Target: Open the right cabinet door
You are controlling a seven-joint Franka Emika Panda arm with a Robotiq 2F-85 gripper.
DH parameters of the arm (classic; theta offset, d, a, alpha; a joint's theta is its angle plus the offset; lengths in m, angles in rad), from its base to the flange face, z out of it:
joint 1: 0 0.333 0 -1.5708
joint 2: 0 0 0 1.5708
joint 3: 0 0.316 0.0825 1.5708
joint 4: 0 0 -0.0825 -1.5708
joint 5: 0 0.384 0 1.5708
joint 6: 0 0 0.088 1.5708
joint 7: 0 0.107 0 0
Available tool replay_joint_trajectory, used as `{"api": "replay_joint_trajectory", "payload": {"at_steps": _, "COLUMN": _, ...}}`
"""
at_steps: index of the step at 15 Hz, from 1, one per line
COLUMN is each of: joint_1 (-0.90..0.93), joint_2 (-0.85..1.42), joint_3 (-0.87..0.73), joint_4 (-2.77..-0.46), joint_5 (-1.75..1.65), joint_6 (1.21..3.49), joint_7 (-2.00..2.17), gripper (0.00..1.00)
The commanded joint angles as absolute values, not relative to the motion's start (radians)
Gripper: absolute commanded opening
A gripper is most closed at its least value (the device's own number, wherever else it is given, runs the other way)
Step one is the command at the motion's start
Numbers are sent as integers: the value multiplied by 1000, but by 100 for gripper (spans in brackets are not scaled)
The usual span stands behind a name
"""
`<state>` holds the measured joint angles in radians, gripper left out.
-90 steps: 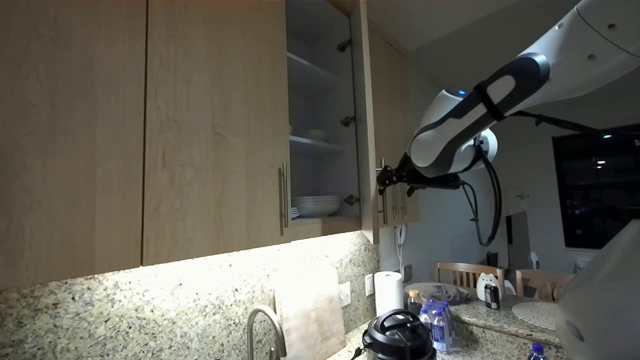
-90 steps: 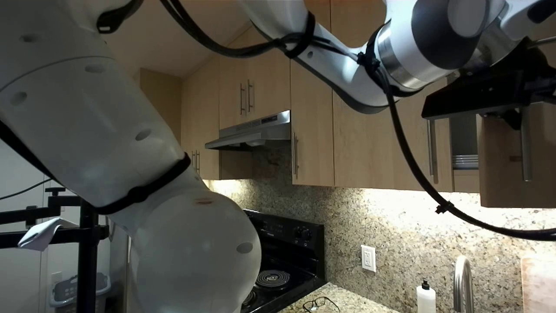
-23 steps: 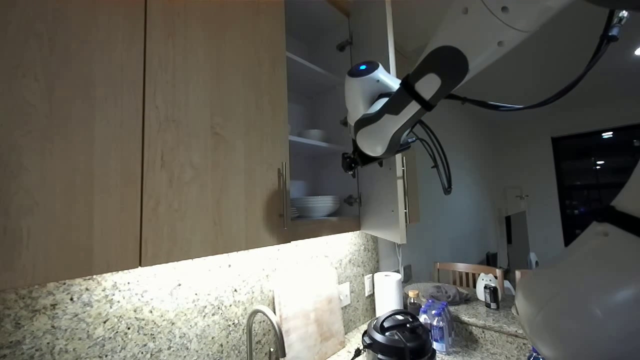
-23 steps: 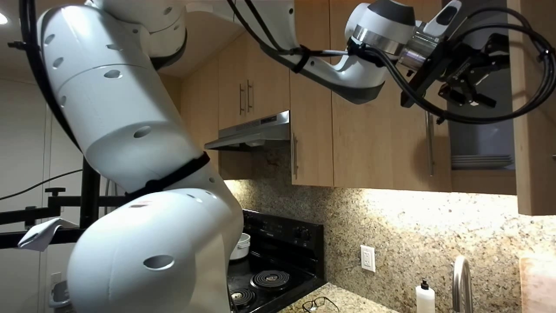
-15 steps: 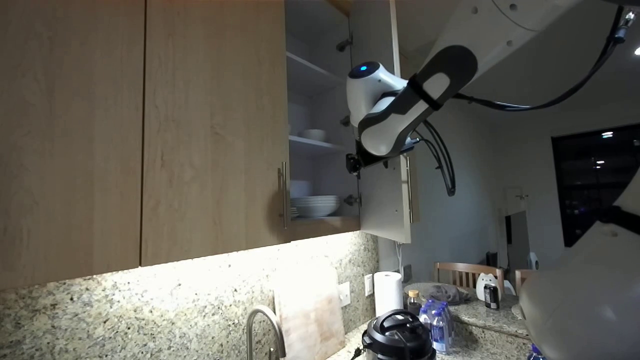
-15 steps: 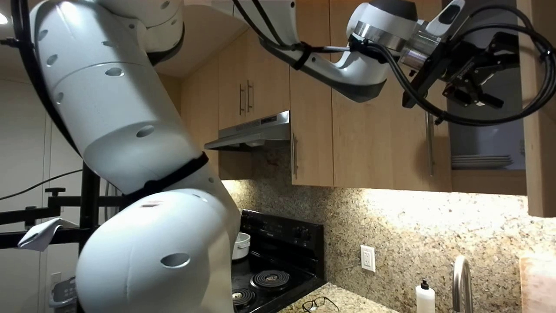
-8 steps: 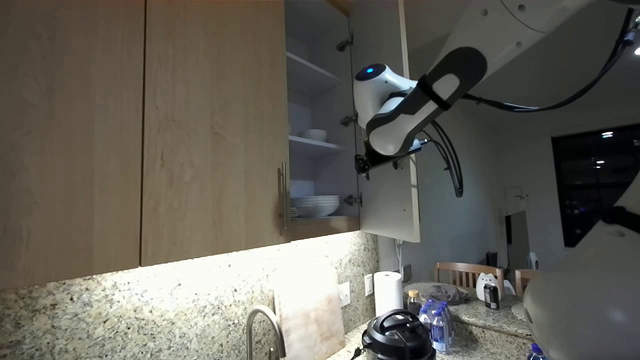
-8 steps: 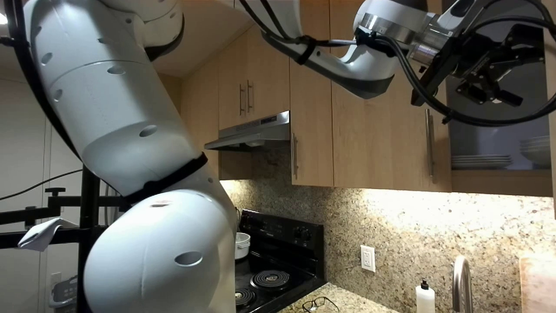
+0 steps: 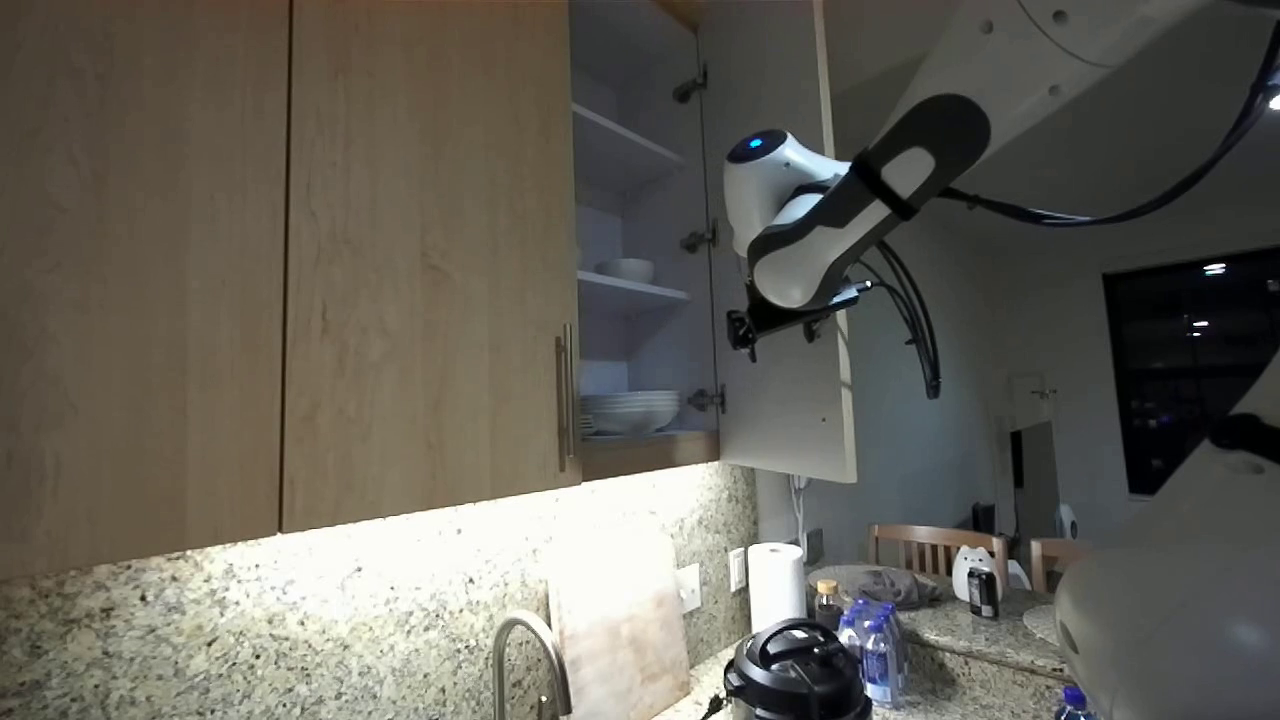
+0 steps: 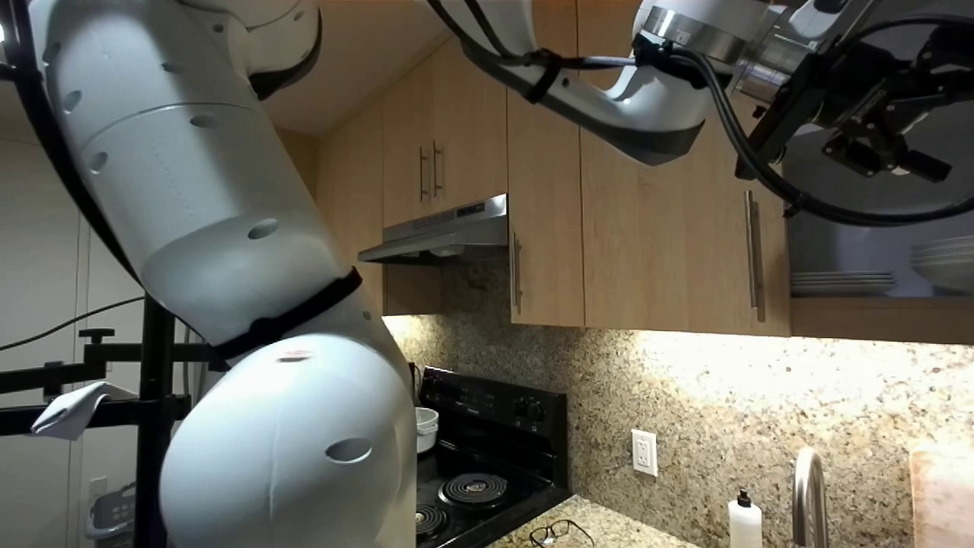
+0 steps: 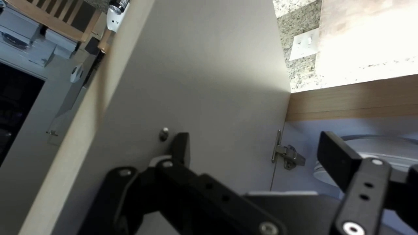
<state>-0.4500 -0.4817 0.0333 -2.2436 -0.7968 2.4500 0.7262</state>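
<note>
The right cabinet door (image 9: 775,410) stands swung wide open in an exterior view, with its pale inner face showing. Its inner face also fills the middle of the wrist view (image 11: 209,65). Its bar handle is hidden on the outer side. My gripper (image 9: 778,338) is on the inner side of the door, between it and the cabinet opening. In the wrist view the gripper (image 11: 260,155) has its fingers wide apart with nothing between them. One finger is close against the inner face; contact cannot be told. The gripper also shows in an exterior view (image 10: 943,125).
The matching closed door (image 9: 430,250) with its handle (image 9: 570,390) is left of the opening. White bowls (image 9: 630,412) stand on the cabinet's bottom shelf. A hinge (image 11: 289,156) joins door and cabinet. Below are a black cooker (image 9: 800,670), paper towels (image 9: 777,585) and a faucet (image 9: 530,640).
Six seconds ago the gripper was at the outer side of the half-open door. Now it is inside. Over the last 1.5 seconds gripper and door have moved right together, the door swinging wider.
</note>
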Motion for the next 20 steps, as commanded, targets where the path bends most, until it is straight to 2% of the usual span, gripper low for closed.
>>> {"api": "replay_joint_trajectory", "payload": {"at_steps": 1, "joint_1": -440, "joint_2": -482, "joint_3": -10, "joint_4": -2240, "joint_5": -822, "joint_6": 2433, "joint_7": 776, "gripper": 100}}
{"api": "replay_joint_trajectory", "payload": {"at_steps": 20, "joint_1": -452, "joint_2": -342, "joint_3": -160, "joint_4": -2071, "joint_5": -788, "joint_6": 2378, "joint_7": 789, "gripper": 100}}
